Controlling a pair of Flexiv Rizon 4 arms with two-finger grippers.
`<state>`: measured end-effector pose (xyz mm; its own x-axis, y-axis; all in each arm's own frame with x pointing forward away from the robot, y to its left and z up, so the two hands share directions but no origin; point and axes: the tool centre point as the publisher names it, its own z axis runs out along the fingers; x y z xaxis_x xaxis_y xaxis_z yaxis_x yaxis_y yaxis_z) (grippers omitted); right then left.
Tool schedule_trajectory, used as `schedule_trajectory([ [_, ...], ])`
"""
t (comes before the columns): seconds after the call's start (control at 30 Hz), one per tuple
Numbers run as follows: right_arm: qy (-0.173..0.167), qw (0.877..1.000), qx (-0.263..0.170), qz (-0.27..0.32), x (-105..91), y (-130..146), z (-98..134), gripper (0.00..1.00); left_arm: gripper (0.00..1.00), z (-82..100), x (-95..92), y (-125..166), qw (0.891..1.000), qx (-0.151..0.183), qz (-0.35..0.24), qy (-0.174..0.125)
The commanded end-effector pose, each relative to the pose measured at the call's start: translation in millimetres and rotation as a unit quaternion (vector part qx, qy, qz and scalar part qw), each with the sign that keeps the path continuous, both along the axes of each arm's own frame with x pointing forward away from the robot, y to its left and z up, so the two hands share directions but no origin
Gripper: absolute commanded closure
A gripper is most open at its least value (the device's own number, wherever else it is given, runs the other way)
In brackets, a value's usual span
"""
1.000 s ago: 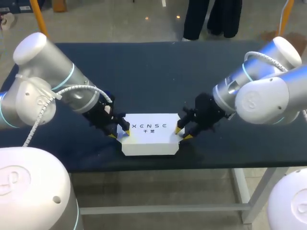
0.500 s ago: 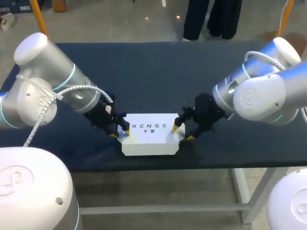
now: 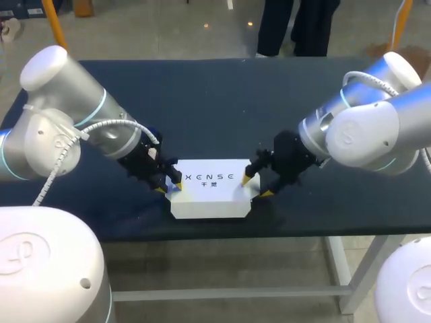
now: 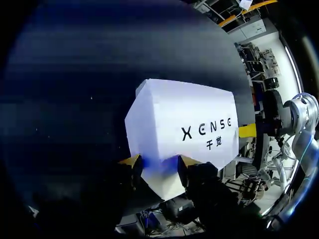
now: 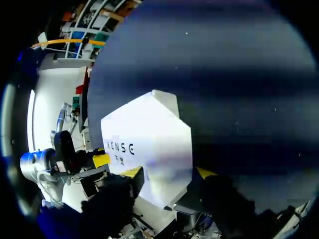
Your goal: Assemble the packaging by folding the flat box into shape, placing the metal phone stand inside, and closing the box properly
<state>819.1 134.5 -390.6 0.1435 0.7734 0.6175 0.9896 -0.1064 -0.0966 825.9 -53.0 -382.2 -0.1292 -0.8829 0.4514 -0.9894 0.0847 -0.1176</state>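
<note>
**A dark table, and little else**

A table (image 3: 222,101) spans the head view from side to side, its top a flat, matte navy, nearly black. Both wrist views show the same dark surface stretching away, dotted here and there with tiny pale specks. Below the near edge, the pale grey metal frame shows: a crossbar (image 3: 222,293) runs along under the top, and a leg (image 3: 339,262) slants down at the right.
</note>
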Motion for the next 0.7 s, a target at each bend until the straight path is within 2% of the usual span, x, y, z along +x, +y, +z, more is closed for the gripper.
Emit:
schedule_trajectory([
  [0.03,0.002,1.0,0.003,0.002,1.3,-0.6,-1.0,0.36,0.52,-8.8,2.7,-1.9,1.0,0.002,0.0,0.0],
  [0.1,0.002,1.0,0.003,0.002,1.3,-0.6,-1.0,0.38,0.52,-8.8,2.7,-1.9,1.0,0.002,0.0,0.0],
  [0.17,0.002,1.0,0.003,0.002,1.3,-0.6,-1.0,0.5,0.52,-8.8,2.7,-1.9,1.0,0.002,0.0,0.0],
  [0.2,0.002,1.0,0.003,0.002,1.3,-0.6,-1.0,0.51,0.52,-8.8,2.7,-1.9,1.0,0.002,0.0,0.0],
  [0.37,0.002,1.0,0.002,0.002,1.0,-0.8,-1.3,0.45,0.52,-9.3,3.0,-2.6,1.0,0.002,-0.001,0.0],
  [0.5,0.008,1.0,-0.002,-0.001,-0.8,-3.7,-2.3,0.3,0.51,-9.4,3.1,-2.8,1.0,0.002,-0.002,0.0],
  [0.7,0.017,1.0,-0.01,-0.014,-5.1,-14.1,-4.2,0.26,0.51,-9.5,4.1,-4.1,1.0,0.001,-0.004,0.0],
])
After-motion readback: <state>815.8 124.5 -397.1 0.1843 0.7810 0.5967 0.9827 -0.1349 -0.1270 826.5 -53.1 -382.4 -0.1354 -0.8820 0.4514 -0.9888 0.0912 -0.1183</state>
